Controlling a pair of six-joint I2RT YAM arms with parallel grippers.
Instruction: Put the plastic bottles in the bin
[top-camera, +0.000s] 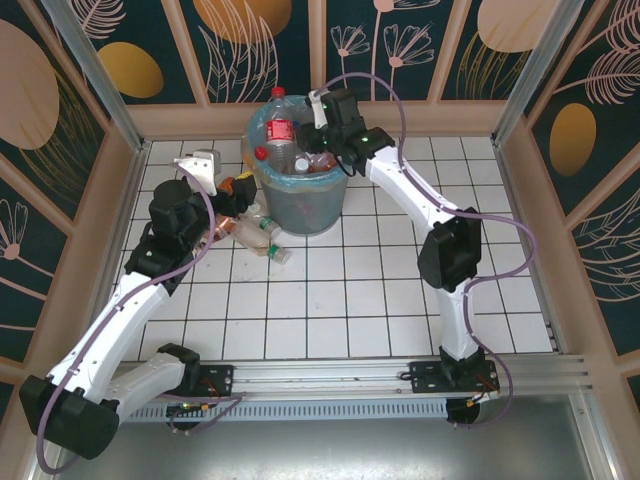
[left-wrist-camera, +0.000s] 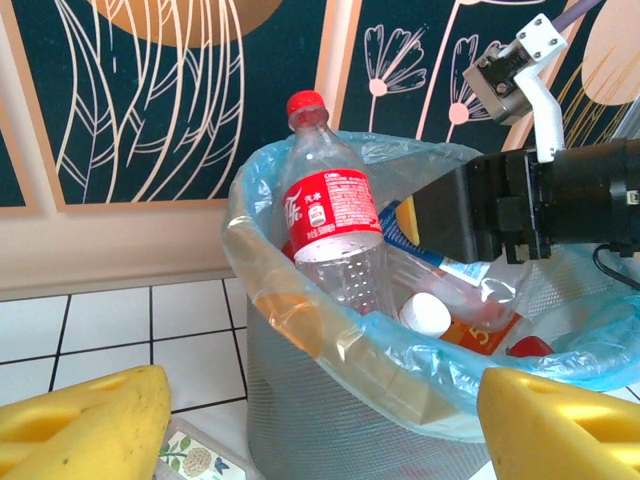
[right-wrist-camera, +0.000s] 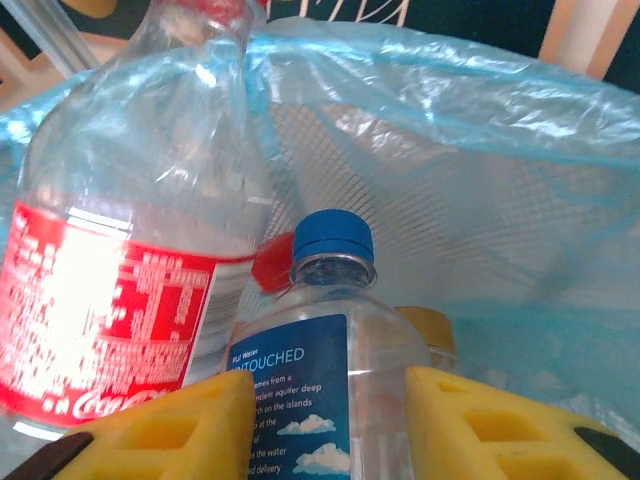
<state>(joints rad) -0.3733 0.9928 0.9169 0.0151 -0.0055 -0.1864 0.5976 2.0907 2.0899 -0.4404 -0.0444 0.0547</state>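
My white left arm (top-camera: 110, 320) angles forward with its elbow low. Its yellow-fingered claw (left-wrist-camera: 320, 385) is level and spread wide. My white right arm (top-camera: 440, 250) reaches forward and leftward, wrist tipped down. Its claw (right-wrist-camera: 328, 385) brackets a blue-capped clear bottle (right-wrist-camera: 330, 300); I can't tell if it's gripping.

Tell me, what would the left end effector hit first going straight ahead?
Likely the wall of the round grey mesh bin lined with a light-blue plastic bag, though depth is unclear.
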